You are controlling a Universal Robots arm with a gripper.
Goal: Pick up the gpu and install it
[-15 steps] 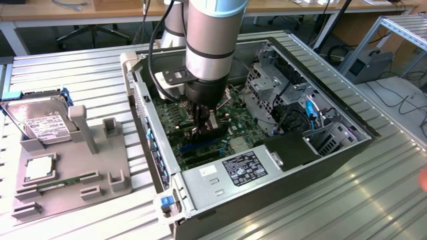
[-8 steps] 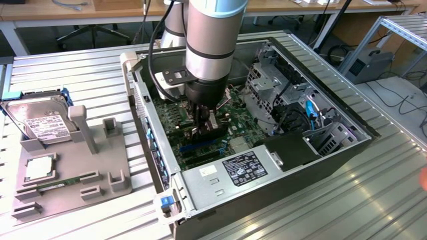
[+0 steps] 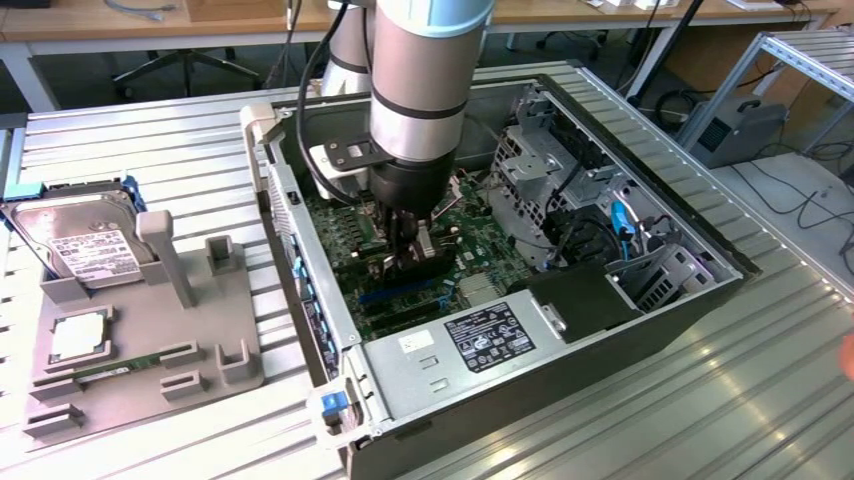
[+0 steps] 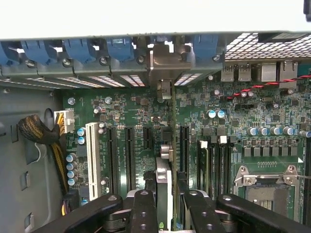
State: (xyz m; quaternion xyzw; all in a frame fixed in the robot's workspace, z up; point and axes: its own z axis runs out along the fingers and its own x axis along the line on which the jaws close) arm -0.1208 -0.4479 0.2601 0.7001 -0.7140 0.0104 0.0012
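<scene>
The gpu (image 4: 164,187) stands on edge between my gripper's (image 4: 170,213) two black fingers (image 4: 143,208), and the gripper is shut on it. Its metal bracket (image 4: 165,63) reaches the rear slot wall of the open computer case (image 3: 641,310). The card runs along a black expansion slot (image 4: 183,145) on the green motherboard (image 4: 141,116); whether it is seated I cannot tell. In the exterior view my gripper (image 3: 407,250) is deep inside the case, low over the motherboard (image 3: 474,235), with the dark gpu (image 3: 422,264) under it.
Left of the case a grey fixture (image 3: 200,300) carries a silver hard drive (image 3: 87,250) and a green memory stick (image 3: 120,365). Inside the case are the power supply (image 3: 487,335), a drive cage (image 3: 534,165), a cable bundle (image 4: 39,131) and the CPU socket (image 4: 267,189).
</scene>
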